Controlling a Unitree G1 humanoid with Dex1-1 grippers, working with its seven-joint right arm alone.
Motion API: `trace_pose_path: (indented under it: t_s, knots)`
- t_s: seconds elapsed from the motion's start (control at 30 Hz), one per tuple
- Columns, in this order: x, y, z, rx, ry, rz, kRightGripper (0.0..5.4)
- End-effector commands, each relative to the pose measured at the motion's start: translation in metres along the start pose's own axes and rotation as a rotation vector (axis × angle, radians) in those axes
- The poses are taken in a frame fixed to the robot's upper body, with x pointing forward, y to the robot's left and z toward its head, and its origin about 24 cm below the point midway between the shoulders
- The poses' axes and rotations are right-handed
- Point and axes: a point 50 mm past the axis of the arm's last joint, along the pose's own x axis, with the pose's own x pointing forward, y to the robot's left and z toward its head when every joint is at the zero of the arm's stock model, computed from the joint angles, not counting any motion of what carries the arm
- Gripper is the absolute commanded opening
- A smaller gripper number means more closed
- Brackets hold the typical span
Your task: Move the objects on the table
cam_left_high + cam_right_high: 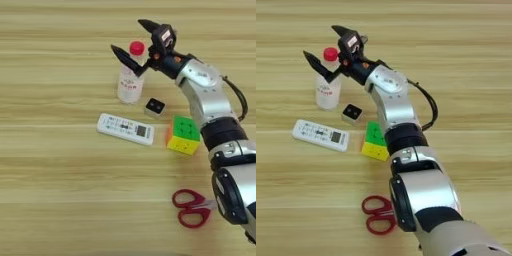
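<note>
Remote control (125, 129) flat on table (50, 200), long axis left-right, right end tilted slightly nearer. Gripper (127, 36) spread wide, empty, fingers flanking bottle (131, 80) cap.

Table (50, 200): light wood, horizontal plank grain. Laid on it, placed relative to the puzzle cube (183, 135): a white remote control (125, 129) just left; a small black-topped cube (155, 107) up-left; a red-capped bottle (131, 80) farther up-left, upright; red-handled scissors (191, 207) below.
</note>
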Motion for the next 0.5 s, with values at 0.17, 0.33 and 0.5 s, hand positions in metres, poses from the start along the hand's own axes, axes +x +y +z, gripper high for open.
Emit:
trace_pose_path:
  t_s: [0.17, 0.33, 0.5]
  knots:
    - [0.006, -0.013, 0.066, -0.125, -0.305, 0.035, 5.39]
    - [-0.005, -0.002, 0.077, -0.123, -0.375, 0.195, 5.39]
    - [-0.015, 0.013, 0.073, -0.1, -0.343, 0.375, 5.39]
